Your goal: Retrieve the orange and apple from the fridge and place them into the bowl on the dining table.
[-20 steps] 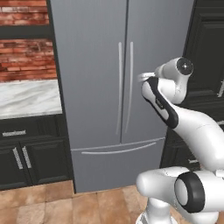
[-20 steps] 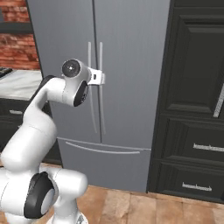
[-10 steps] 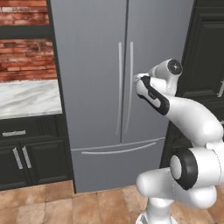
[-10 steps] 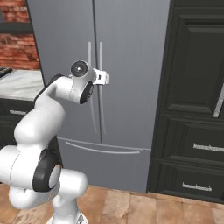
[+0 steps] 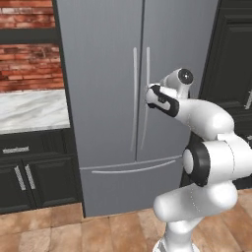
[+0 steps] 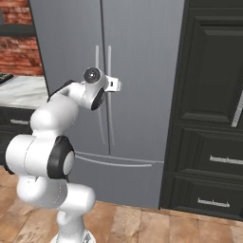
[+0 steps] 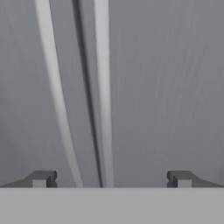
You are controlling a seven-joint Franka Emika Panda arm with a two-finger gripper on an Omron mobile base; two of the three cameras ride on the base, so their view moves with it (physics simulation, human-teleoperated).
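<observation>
The two-finger gripper [image 7: 111, 178] is held wide apart and grasps nothing, its dark fingertips [image 7: 41, 178] pointed at the tall grey French-door fridge [image 5: 108, 74], whose doors are shut. Between the tips, straight ahead, two long thin vertical handles are seen: the left-door handle [image 7: 57, 96] and the right-door handle [image 7: 103, 87], with the dark door seam between them. The step in hand is judged to be the opening of a door; for this to be done well, one handle alone should be brought between the tips before closing, since both now lie within the span, and the pull should then follow the door's arc about its outer hinge. The orange and the apple are presumably behind the closed doors and cannot be seen. Below the gripper a bottom drawer [image 5: 128, 184] is set in the fridge. To one side a white marble tabletop [image 5: 29, 110] over black cabinets [image 5: 29, 172] and a red brick wall [image 5: 27, 66] are found; to the other, tall black cabinets [image 6: 213, 104]; underneath, a brown tiled floor [image 6: 142, 225].
</observation>
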